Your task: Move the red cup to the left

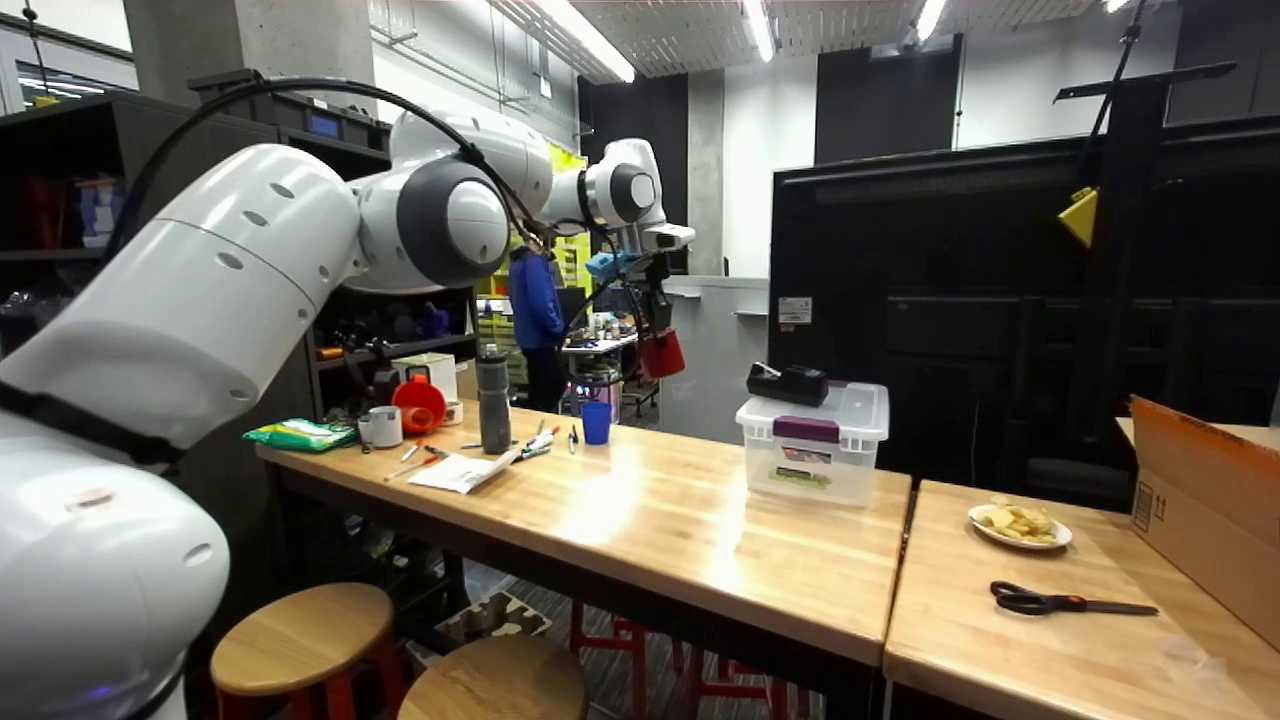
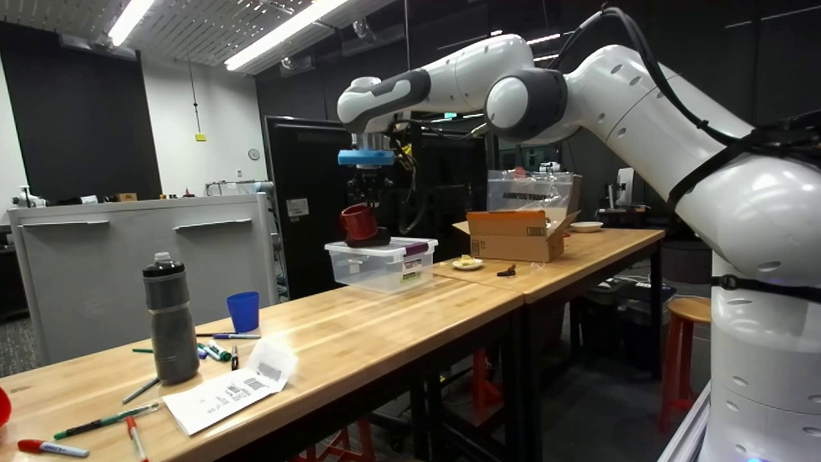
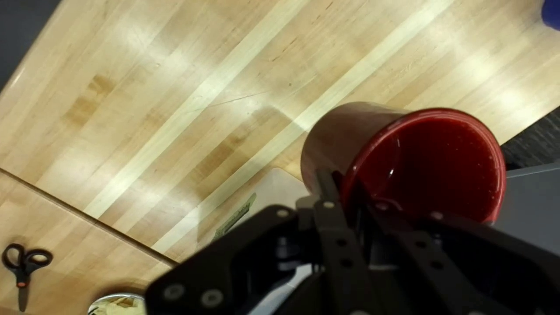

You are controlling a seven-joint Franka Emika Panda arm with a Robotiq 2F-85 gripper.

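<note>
Where fingers point(image 3: 336, 224) nearly meet, red cup point(image 3: 409, 157) hangs—pinched.

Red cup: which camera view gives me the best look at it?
The wrist view: the red cup is largest there, and you see inside it, though the tool covers part. Both exterior views show it smaller, tilted and from the side, held by the tool.

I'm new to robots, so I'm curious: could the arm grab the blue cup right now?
Probably not: its gripper holds the red cup, though nothing appears to block the blue cup.
</note>
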